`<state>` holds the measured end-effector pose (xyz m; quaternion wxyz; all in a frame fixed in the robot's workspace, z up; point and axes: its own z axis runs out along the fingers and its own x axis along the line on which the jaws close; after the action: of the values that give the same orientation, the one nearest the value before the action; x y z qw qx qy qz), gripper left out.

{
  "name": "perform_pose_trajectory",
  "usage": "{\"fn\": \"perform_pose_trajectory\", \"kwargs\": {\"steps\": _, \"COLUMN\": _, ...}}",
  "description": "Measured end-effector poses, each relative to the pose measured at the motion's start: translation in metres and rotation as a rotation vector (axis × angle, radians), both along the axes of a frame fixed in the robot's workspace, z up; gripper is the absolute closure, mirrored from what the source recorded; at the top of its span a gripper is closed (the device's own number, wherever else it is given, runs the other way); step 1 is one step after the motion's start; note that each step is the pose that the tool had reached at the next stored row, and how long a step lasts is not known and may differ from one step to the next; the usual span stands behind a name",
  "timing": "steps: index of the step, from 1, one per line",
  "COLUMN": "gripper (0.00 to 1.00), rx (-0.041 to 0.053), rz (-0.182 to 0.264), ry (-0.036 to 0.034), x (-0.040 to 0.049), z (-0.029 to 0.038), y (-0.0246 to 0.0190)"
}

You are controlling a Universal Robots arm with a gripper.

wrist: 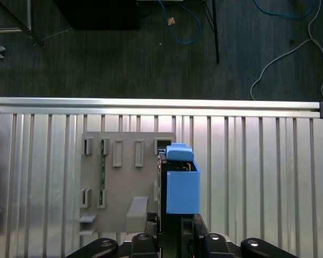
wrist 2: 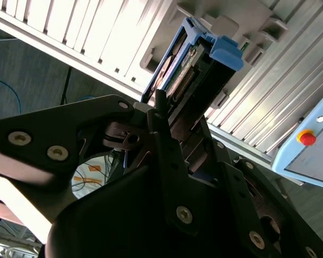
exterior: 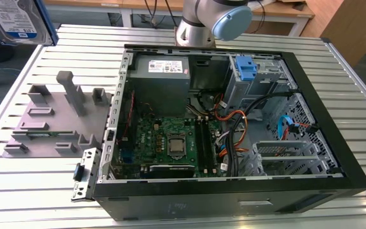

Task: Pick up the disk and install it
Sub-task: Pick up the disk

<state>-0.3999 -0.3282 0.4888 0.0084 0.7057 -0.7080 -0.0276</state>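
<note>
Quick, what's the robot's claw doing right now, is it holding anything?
Gripper: closed, holding the disk.

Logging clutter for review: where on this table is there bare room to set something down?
In the exterior view, bare slats of the table lie nearer the camera than the grey fixture, and between the computer case and the table's edge on the view's right. Cables crowd the case's inside.

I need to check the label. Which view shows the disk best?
The exterior view: the disk shows its labelled face, high at the exterior view's left, partly cut off. The second wrist view shows its edge and blue frame, clamped in the gripper; the first wrist view, the blue frame end-on.
</note>
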Motion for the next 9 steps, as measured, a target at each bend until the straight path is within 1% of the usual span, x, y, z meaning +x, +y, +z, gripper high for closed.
{"fn": "perform_pose_trajectory", "kwargs": {"steps": 9, "gripper": 0.65, "rx": 0.0000, "rz": 0.000, "ry": 0.0000, "x": 0.0029, "z": 0.0000, "y": 0.0000}}
